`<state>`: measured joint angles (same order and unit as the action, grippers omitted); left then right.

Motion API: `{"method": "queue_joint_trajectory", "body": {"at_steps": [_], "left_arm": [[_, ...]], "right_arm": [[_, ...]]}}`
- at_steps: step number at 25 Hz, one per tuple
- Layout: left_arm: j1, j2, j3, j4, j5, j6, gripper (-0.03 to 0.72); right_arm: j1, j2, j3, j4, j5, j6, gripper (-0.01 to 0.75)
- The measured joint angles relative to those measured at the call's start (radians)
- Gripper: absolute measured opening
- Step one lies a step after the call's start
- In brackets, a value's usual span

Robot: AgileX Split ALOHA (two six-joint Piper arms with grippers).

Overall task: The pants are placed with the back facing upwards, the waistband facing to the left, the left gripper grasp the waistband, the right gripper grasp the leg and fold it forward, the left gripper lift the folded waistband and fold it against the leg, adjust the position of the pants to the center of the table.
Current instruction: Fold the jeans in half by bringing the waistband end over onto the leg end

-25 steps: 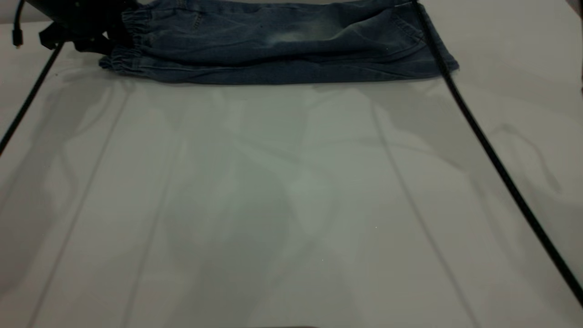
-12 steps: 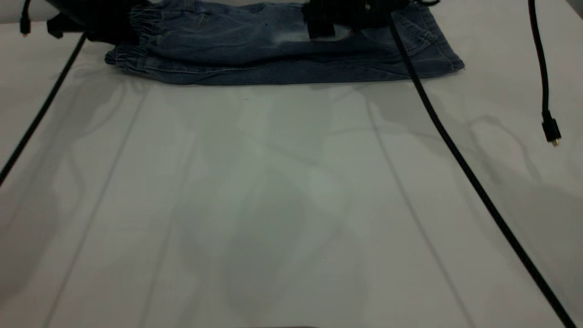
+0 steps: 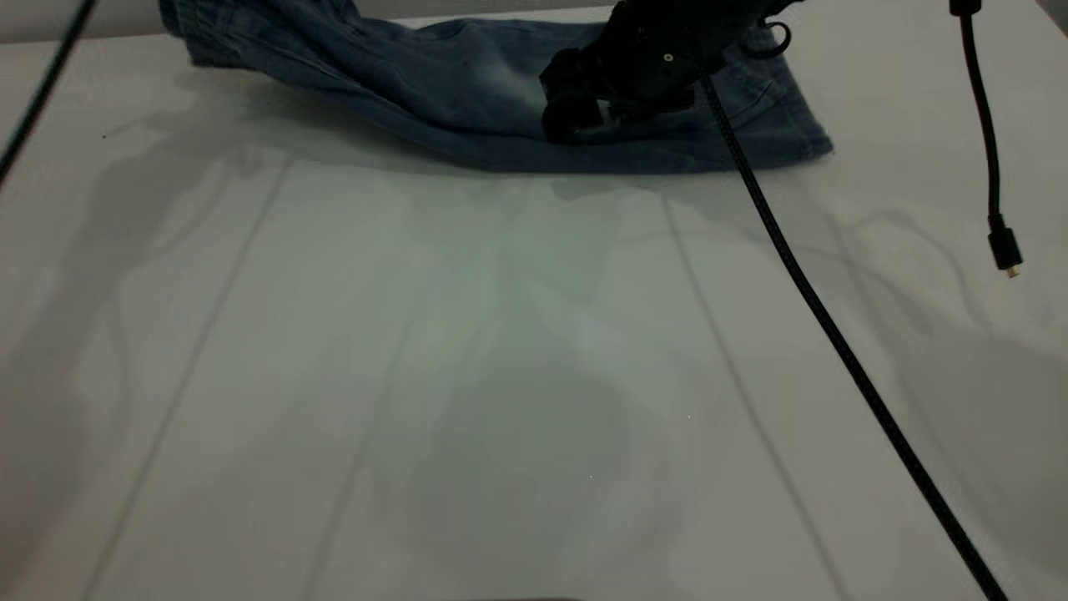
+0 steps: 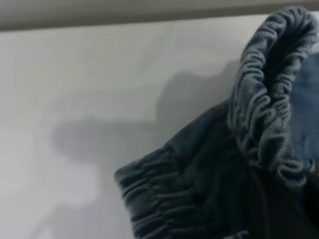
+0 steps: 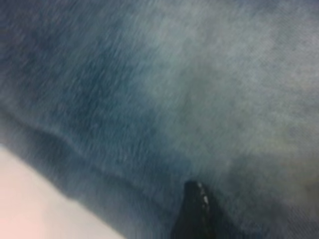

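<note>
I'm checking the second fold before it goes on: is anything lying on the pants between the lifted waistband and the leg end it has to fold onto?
Yes. The right gripper is down on the middle of the pants, between the raised waistband and the leg, with its black cable trailing across the table.

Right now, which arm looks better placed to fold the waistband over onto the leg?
The left. The waistband hangs raised off the table at the left arm's end, seemingly gripped. The right gripper sits low on the pants, mid-leg, apparently pinning them.
</note>
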<state>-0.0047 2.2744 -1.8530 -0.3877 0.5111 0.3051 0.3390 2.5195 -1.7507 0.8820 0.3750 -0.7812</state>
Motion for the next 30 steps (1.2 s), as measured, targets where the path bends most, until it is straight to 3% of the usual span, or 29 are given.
{"method": "queue_joint_trajectory", "body": {"at_steps": [7, 10, 19, 25, 30], "left_arm": [[-0.014, -0.032, -0.091, 0.010, 0.156, 0.047, 0.069], [-0.039, -0.032, -0.127, 0.016, 0.229, 0.057, 0.069], [-0.153, -0.033, -0.212, 0.018, 0.361, 0.093, 0.069], [-0.275, -0.035, -0.218, 0.018, 0.362, 0.111, 0.069], [-0.380, -0.035, -0.218, 0.018, 0.289, 0.132, 0.069]], "right_arm": [[0.000, -0.071, -0.044, -0.024, 0.314, 0.001, 0.494], [-0.007, -0.152, -0.105, -0.030, 0.391, 0.009, 0.494], [-0.143, -0.286, -0.143, -0.165, 0.482, 0.133, 0.494], [-0.247, -0.354, -0.143, -0.194, 0.528, 0.168, 0.494], [-0.331, -0.450, -0.143, -0.194, 0.543, 0.187, 0.494]]}}
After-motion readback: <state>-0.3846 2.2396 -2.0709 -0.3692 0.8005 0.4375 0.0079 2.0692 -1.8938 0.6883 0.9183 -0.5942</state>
